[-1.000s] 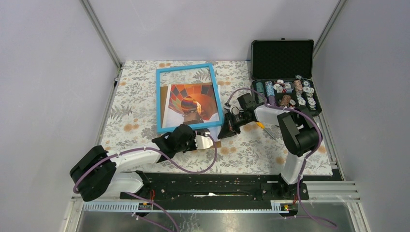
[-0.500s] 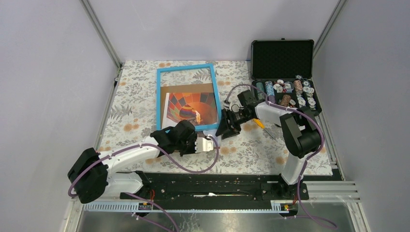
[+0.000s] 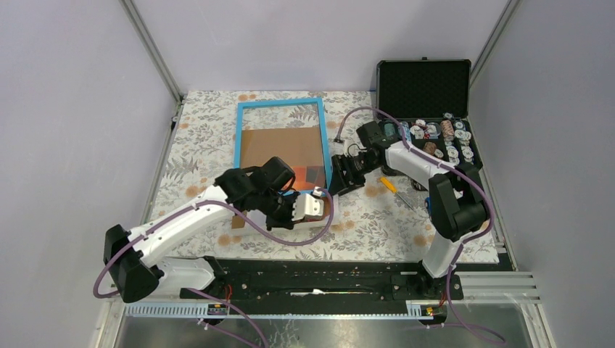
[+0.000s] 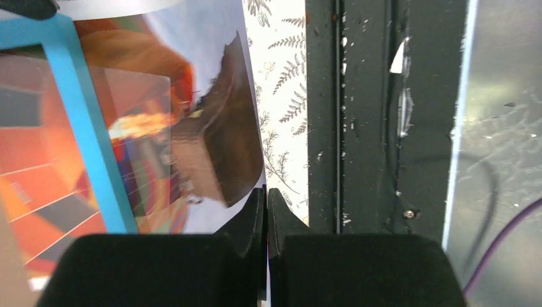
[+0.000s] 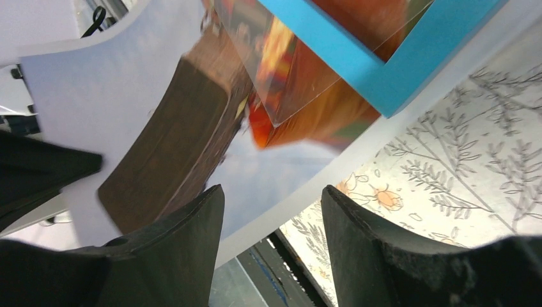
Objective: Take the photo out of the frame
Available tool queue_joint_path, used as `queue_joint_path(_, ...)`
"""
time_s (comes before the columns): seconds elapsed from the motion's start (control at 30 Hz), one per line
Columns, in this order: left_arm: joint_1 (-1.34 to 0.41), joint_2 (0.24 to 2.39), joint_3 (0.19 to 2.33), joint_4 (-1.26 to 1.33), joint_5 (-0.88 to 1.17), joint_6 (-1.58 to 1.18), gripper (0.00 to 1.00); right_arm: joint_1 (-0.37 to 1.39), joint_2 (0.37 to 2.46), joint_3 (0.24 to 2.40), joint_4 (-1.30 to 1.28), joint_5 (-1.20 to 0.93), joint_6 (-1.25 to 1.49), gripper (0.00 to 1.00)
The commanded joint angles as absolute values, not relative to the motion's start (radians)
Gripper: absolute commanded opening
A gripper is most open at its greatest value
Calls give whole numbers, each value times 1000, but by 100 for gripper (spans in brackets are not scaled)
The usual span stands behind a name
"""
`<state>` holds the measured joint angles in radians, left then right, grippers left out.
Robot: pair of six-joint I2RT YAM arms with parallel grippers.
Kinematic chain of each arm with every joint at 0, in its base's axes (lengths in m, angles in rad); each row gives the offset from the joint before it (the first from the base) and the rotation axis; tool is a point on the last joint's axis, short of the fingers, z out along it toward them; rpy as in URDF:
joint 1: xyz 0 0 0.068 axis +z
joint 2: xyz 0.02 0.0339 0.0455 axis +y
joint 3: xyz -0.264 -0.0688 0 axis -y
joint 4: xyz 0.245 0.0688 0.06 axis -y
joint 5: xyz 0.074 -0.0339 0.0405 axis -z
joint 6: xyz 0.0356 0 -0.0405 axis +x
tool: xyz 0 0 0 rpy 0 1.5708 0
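Photo (image 4: 211, 147) juts, curling, from the lower edge of the frame (image 3: 237, 138) at picture centre, its margin pinched in the clenched left gripper (image 4: 266, 192). The right gripper (image 5: 271, 204) gapes, released, beside the frame's lower-right corner. Extraction seems midway; the next move probably calls for drawing the print fully clear.

The floral-patterned worktop (image 3: 377, 221) carries an open black case (image 3: 423, 88) at its far right corner, lid upright, its lower half filled with poker chips (image 3: 444, 138). A small yellow-handled tool (image 3: 389, 184) lies near the case, toward the right edge.
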<state>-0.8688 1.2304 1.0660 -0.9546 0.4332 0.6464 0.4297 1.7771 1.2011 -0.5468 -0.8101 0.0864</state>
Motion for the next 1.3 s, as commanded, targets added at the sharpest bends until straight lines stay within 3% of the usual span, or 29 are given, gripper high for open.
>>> queue_joint_path(0.0, -874, 1208, 1231, -1129, 528, 659, 0, 405, 1743, 1286, -592, -744, 24, 66)
queue_joint_path(0.5, -872, 1221, 1778, -1407, 466, 521, 0, 307, 1745, 1415, -724, -698, -70, 73)
queue_joint_path(0.63, -872, 1231, 1959, -1457, 403, 523, 0, 301, 1732, 1429, -738, -667, -72, 88)
queue_joint_path(0.77, -871, 1235, 2088, -1448, 267, 532, 0, 299, 1721, 1449, -749, -637, -73, 92)
queue_joint_path(0.9, -873, 1267, 2164, -1383, 133, 495, 0, 296, 1725, 1471, -756, -610, -77, 92)
queue_joint_path(1.17, -856, 1360, 2122, -1060, -402, 586, 0, 266, 1762, 1497, -757, -605, -54, 92)
queue_joint_path(1.27, -731, 1399, 2085, -909, -426, 673, 0, 245, 1780, 1505, -756, -617, -37, 93)
